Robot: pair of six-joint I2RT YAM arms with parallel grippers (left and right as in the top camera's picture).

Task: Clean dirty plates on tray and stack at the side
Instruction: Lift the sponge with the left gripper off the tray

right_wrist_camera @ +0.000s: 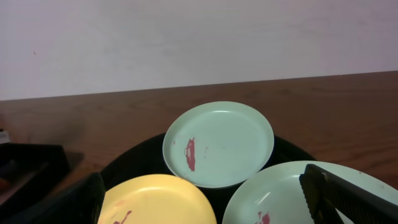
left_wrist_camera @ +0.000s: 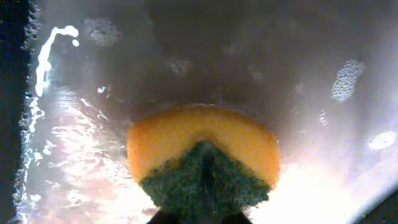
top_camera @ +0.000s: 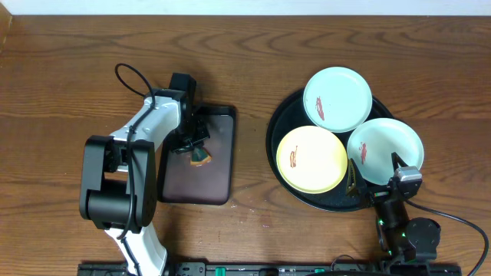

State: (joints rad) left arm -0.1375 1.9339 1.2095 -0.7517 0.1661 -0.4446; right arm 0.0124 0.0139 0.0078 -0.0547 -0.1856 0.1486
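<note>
Three plates lie on the round black tray [top_camera: 280, 123] at the right: a mint one at the back [top_camera: 337, 98], a yellow one at the front left [top_camera: 311, 159] and a mint one at the front right [top_camera: 385, 150]. Each has a red-brown smear. In the right wrist view the back mint plate [right_wrist_camera: 217, 145], the yellow plate [right_wrist_camera: 155, 199] and the near mint plate [right_wrist_camera: 280, 199] show. My right gripper [top_camera: 376, 180] is open and empty at the tray's near edge. My left gripper [top_camera: 198, 149] is shut on a yellow-and-green sponge [left_wrist_camera: 202, 162], low over the small dark rectangular tray [top_camera: 219, 180].
The small rectangular tray's wet surface [left_wrist_camera: 280, 74] carries soapy bubbles. Bare wooden table [top_camera: 253, 46] lies around both trays.
</note>
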